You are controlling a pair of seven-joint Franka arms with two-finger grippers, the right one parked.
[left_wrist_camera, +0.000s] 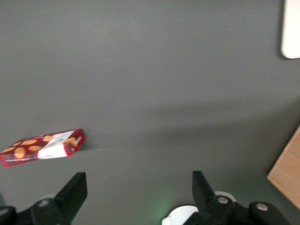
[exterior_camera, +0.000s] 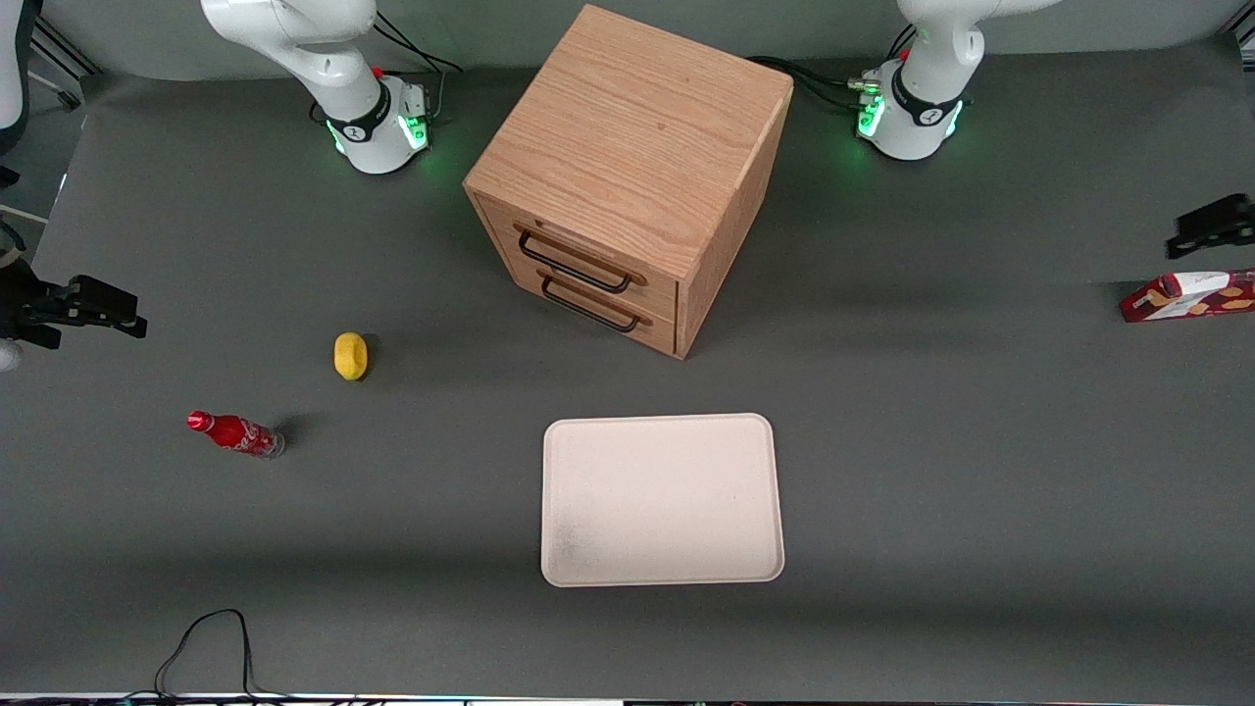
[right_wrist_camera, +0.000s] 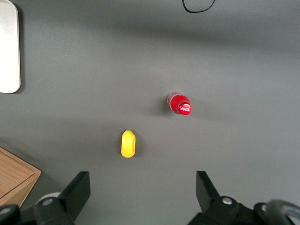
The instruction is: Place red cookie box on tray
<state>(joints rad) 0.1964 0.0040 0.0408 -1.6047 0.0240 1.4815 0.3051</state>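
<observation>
The red cookie box (exterior_camera: 1188,296) lies flat on the grey table at the working arm's end, partly cut off by the picture's edge. In the left wrist view the red cookie box (left_wrist_camera: 42,146) shows its white panel and tan cookie pictures. My gripper (exterior_camera: 1211,227) hangs above the table close to the box. It is open (left_wrist_camera: 138,177), with only bare table between its fingers and the box off to one side of them. The cream-white tray (exterior_camera: 662,500) lies near the table's front middle with nothing on it; one corner of the tray (left_wrist_camera: 291,28) shows from the wrist.
A wooden drawer cabinet (exterior_camera: 627,176) with two black handles stands in the middle, farther from the front camera than the tray. A yellow object (exterior_camera: 350,355) and a small red soda bottle (exterior_camera: 235,433) lie toward the parked arm's end. A black cable (exterior_camera: 206,637) loops at the front edge.
</observation>
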